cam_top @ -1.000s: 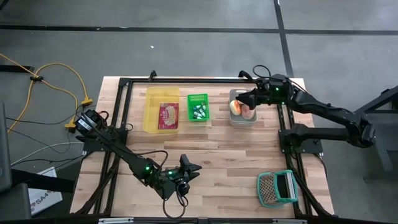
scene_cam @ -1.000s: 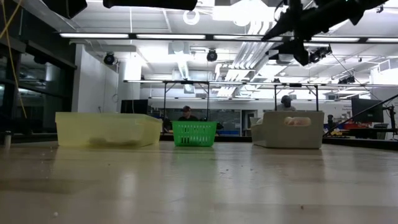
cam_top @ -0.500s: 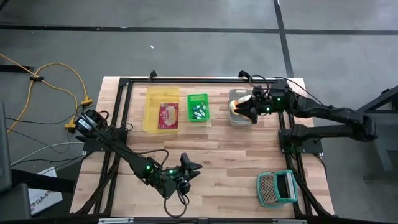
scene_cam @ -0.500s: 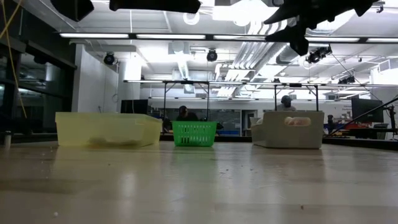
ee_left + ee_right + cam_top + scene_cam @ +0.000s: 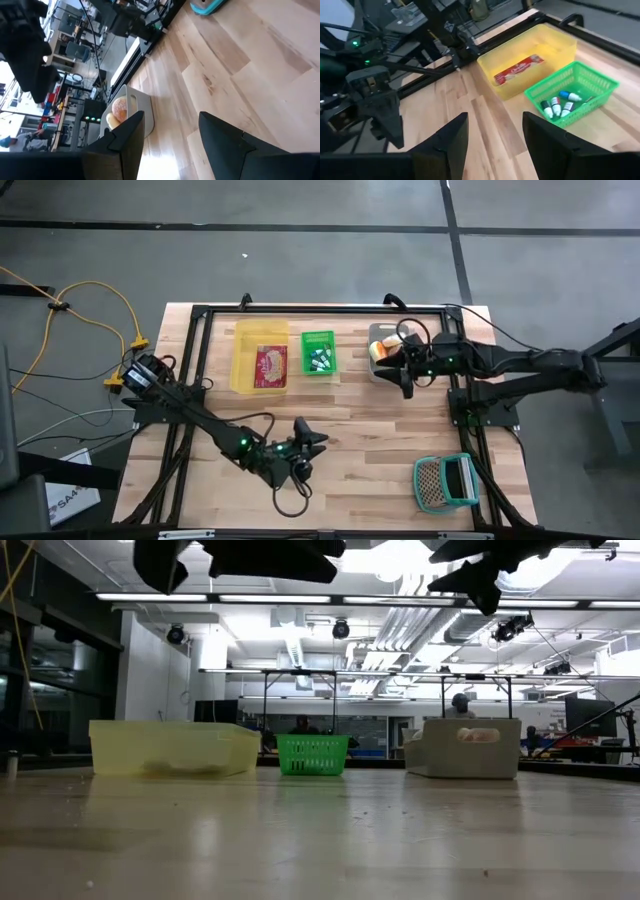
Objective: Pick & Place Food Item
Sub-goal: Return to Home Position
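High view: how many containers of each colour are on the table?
yellow bin: 1
green basket: 1
gray bin: 1
teal basket: 1
Total: 4

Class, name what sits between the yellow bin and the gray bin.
A green basket holding small bottles, side by side with both; the high view shows it.

Both raised and empty, left gripper (image 5: 312,439) with fingers apart, right gripper (image 5: 404,375) with fingers apart
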You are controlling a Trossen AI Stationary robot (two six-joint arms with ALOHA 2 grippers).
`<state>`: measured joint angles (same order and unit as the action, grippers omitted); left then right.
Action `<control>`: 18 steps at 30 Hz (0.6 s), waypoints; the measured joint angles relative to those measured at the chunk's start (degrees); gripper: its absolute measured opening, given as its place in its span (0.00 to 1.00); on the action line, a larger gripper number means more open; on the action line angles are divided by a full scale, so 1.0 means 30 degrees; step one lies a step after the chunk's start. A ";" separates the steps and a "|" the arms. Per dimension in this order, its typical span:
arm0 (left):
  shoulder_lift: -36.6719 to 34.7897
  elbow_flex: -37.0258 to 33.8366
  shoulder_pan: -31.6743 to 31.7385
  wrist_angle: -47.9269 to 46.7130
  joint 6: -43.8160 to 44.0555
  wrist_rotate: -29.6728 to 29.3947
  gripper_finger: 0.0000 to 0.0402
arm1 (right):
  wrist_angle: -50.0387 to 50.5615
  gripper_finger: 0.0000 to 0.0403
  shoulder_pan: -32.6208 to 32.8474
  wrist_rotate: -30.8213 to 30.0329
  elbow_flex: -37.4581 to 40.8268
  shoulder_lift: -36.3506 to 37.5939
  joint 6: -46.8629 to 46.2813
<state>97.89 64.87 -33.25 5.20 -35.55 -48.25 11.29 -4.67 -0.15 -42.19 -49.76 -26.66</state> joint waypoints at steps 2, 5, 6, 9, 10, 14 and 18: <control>0.0000 0.0003 0.0192 0.0003 0.0000 0.0001 0.45 | -0.0003 0.43 0.0579 -0.0908 0.0000 0.0000 0.0032; 0.0006 0.0003 0.0460 0.0004 0.0000 0.0013 0.45 | -0.0076 0.43 0.1492 -0.1764 0.0000 0.0000 0.0207; 0.0000 -0.0002 0.0558 0.0002 -0.0005 0.0015 0.45 | -0.0207 0.43 0.1815 -0.1969 0.0000 0.0000 0.0355; 0.0000 0.0003 0.0845 0.0004 0.0000 0.0015 0.45 | -0.0824 0.43 0.2763 -0.2598 0.0000 0.0000 0.0504; 0.0003 0.0003 0.0956 0.0001 0.0000 0.0015 0.45 | -0.1042 0.43 0.3080 -0.2830 0.0000 0.0000 0.0574; 0.0003 0.0003 0.1348 -0.0001 -0.0003 0.0015 0.45 | -0.1632 0.43 0.4034 -0.3531 0.0000 0.0000 0.1048; 0.0000 0.0000 0.1755 0.0001 -0.0002 0.0015 0.45 | -0.1622 0.43 0.4657 -0.4834 0.0000 0.0000 0.1321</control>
<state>97.89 64.87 -27.99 5.20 -35.56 -48.21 6.42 9.30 -14.66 -42.19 -49.76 -22.69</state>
